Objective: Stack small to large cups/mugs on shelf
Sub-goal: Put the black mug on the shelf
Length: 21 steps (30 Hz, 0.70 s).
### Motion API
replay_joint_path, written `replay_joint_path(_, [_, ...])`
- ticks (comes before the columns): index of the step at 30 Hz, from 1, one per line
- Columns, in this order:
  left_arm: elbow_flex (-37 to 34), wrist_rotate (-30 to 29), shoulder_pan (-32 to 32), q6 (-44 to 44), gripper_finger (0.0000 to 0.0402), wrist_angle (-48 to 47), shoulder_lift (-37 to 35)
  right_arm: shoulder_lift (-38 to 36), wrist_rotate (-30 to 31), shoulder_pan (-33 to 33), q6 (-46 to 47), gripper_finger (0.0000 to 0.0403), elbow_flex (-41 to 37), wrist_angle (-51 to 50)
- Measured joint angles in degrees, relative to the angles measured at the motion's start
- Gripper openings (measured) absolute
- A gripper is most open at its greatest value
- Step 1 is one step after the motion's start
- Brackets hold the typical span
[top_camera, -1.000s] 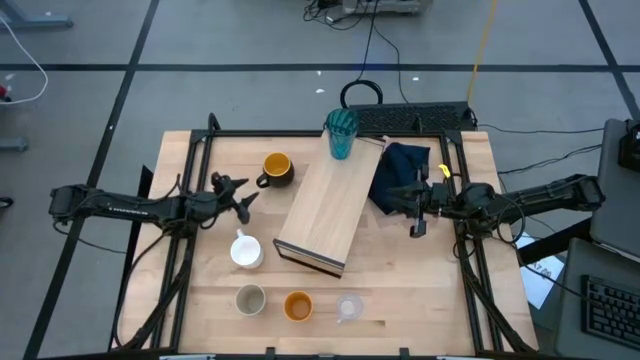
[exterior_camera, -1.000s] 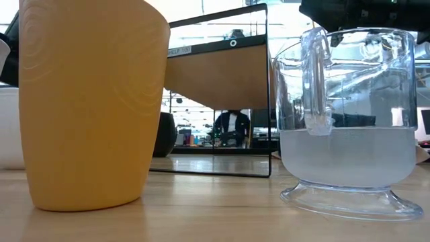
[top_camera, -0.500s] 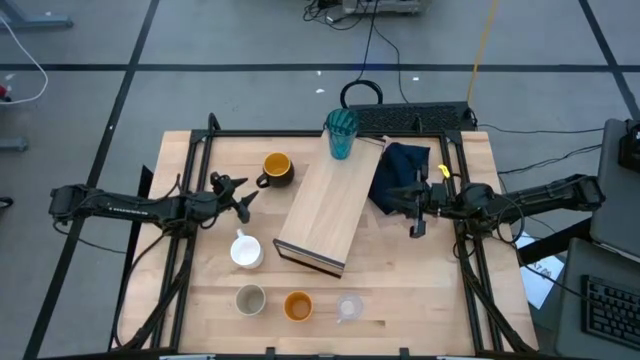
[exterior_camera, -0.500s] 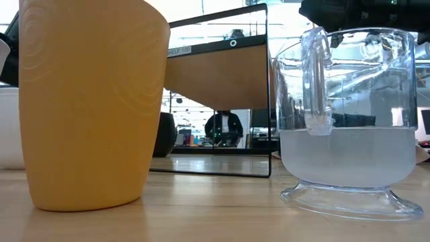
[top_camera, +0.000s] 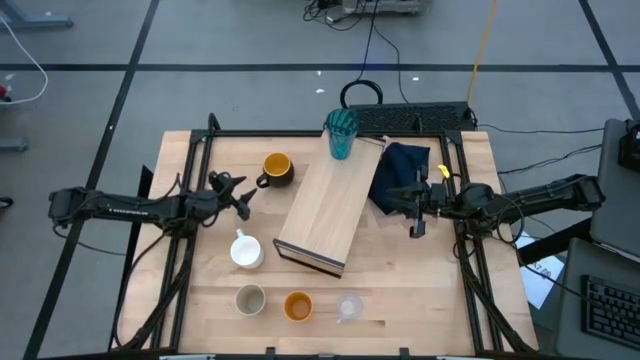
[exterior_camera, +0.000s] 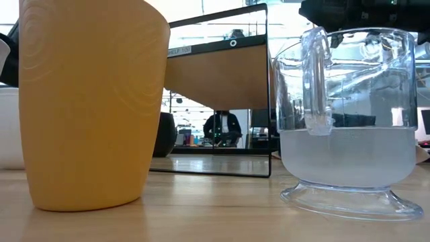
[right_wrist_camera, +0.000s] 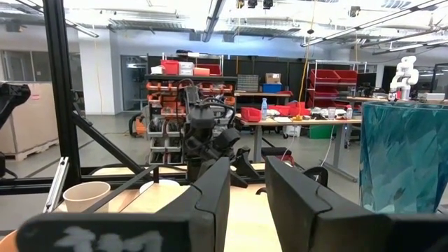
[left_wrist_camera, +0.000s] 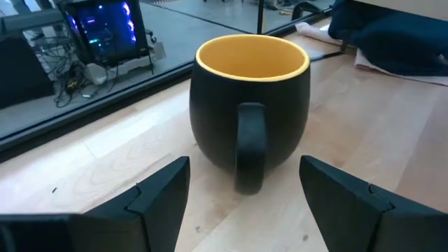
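Shelf (top_camera: 327, 214) stands on the worktop (top_camera: 430, 290), teal tumbler (top_camera: 341, 133) at its far end; white mug (top_camera: 246, 251), beige cup (top_camera: 250, 298), orange cup (top_camera: 297, 305), glass (top_camera: 349, 307) near the front. Left gripper (top_camera: 243, 198), fingers spread, faces the dark mug (top_camera: 276, 169). Right gripper (top_camera: 414, 203), fingers narrowly apart, empty, over the navy cloth (top_camera: 400, 171).

Board (top_camera: 325, 213) stands raised mid-table, tumbler (top_camera: 341, 133) on its far end — three cups (top_camera: 297, 304) line the near edge.

A robotics lab or workshop: shelving (right_wrist_camera: 171, 84) stacked with red and orange storage bins (right_wrist_camera: 336, 75), worktables (right_wrist_camera: 294, 124), grey taped floor (top_camera: 200, 40).
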Motion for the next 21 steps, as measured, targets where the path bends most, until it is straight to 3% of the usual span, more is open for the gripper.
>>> replay_joint_path(11, [0.1,5.8,3.1,2.8,0.0271,5.9,1.2,0.0,0.0,0.0,-0.2,0.0084,0.0,0.0])
replay_joint_path(21, [0.1,9.1,6.2,4.0,0.0271,12.7,10.4,0.0,0.0,0.0,-0.9,0.0084,0.0,0.0])
